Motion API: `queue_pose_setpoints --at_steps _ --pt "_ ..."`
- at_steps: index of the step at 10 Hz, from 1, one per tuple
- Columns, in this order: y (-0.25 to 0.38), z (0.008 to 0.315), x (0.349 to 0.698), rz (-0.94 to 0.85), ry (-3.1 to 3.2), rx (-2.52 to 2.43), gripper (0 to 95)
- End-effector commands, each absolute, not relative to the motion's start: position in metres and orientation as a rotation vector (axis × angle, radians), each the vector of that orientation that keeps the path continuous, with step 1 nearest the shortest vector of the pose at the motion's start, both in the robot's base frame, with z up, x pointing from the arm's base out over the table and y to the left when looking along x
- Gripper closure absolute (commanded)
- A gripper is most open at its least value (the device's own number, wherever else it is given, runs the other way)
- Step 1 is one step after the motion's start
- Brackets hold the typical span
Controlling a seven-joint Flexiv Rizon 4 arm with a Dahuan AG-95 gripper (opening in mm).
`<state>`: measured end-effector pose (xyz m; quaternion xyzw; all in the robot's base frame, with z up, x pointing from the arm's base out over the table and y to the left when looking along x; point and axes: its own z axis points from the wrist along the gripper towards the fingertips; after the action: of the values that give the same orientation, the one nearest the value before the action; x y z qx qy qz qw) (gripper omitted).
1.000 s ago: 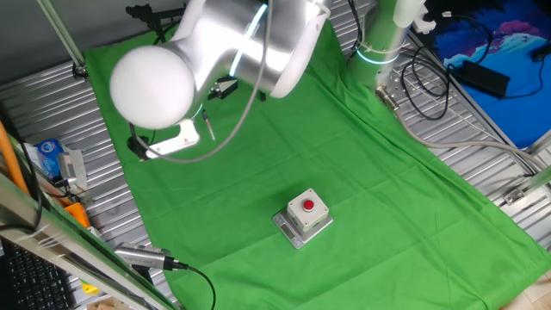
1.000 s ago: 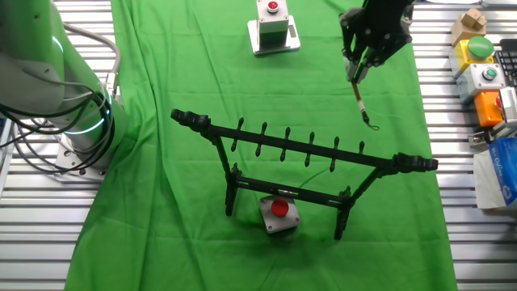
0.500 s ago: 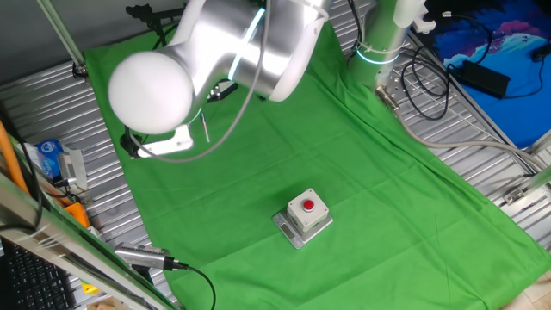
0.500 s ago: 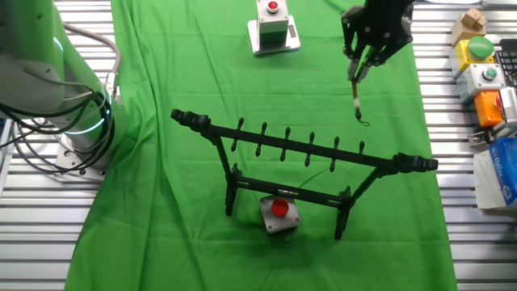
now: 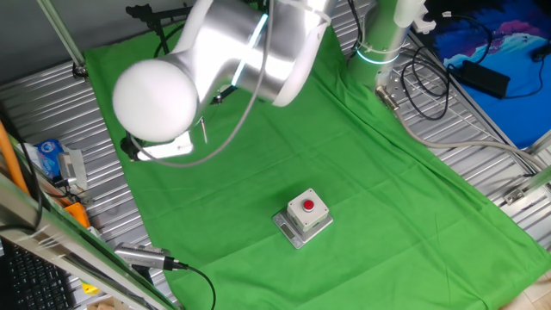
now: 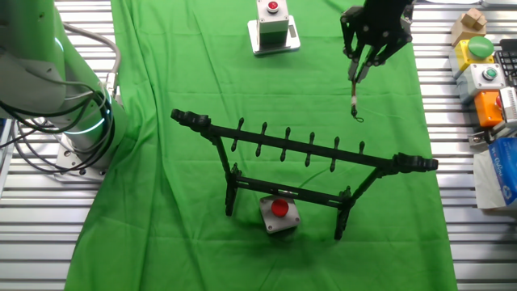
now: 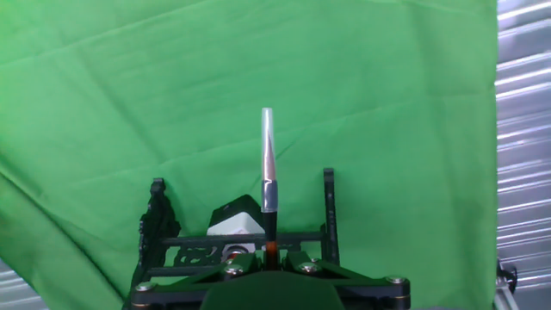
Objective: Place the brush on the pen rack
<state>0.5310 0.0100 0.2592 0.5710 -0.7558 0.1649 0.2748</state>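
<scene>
Brush (image 6: 355, 95), unlabelled, hangs pinched in the claw (image 6: 361, 66) above the pen rack (image 6: 303, 153).

A green cloth (image 6: 170, 210) covers the middle of the slatted metal table (image 6: 32, 234). A grey box with a red button (image 5: 303, 217) sits on the cloth, lower centre in one fixed view. A silver cylindrical tool with a black cable (image 5: 142, 256) lies at lower left. In the other fixed view, button boxes (image 6: 483, 69) occupy the upper right edge.
</scene>
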Motion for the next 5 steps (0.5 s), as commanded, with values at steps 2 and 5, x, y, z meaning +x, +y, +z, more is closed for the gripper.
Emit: queue_pose_setpoints --at_steps 2,5 --pt "0.000 0.254 0.518 0.501 -2.028 1.557 95.0" --pt "-0.005 0.250 0.519 0.518 -2.014 1.580 95.0"
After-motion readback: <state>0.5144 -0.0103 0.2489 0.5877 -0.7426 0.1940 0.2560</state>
